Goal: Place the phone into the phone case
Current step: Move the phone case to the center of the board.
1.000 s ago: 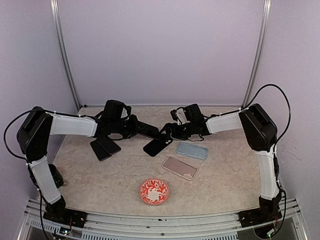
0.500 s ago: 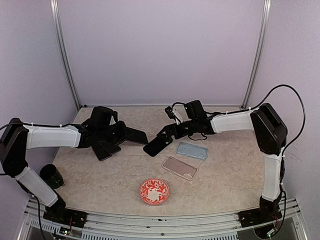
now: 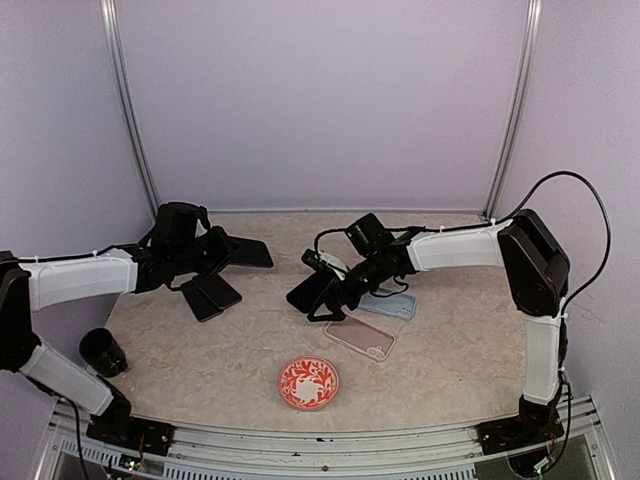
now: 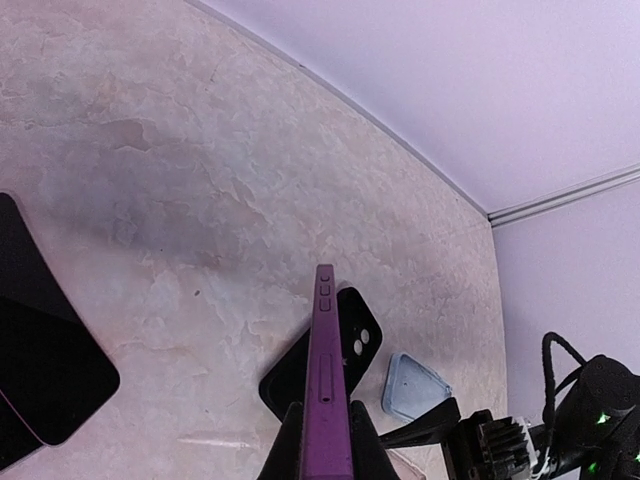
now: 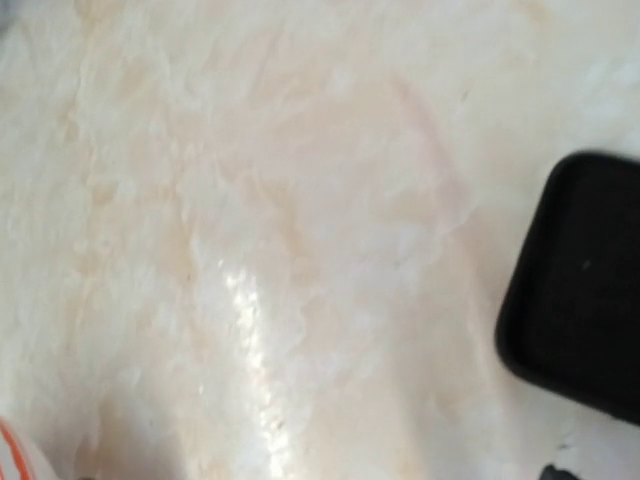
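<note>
In the top view, the purple phone [image 3: 250,253] is held clamped in the left gripper [image 3: 225,250] at centre left. The right gripper [image 3: 331,296], jaws spread wide, is seen at the black case [image 3: 304,293] on the table [image 3: 200,360]. In the left wrist view, the phone [image 4: 325,370] is shown edge-on at bottom centre. In the blurred right wrist view, what seems to be the case [image 5: 585,320] lies at the right edge.

Top view: we look down from above and behind the arms toward the back wall, far enough back to take in the whole table [image 3: 230,350].

Left wrist: we sit low and look along the purple phone [image 4: 327,400], edge-on at bottom centre, out across the tabletop to a back corner.

Right wrist: very close over the tabletop, facing down, blurry.

All three views share the black case [image 3: 312,292]: lower centre in left wrist, right edge in right wrist. The blue case [image 3: 392,304] shows in the top and left wrist views. The plate [image 3: 308,383] clips right wrist's lower left corner.
</note>
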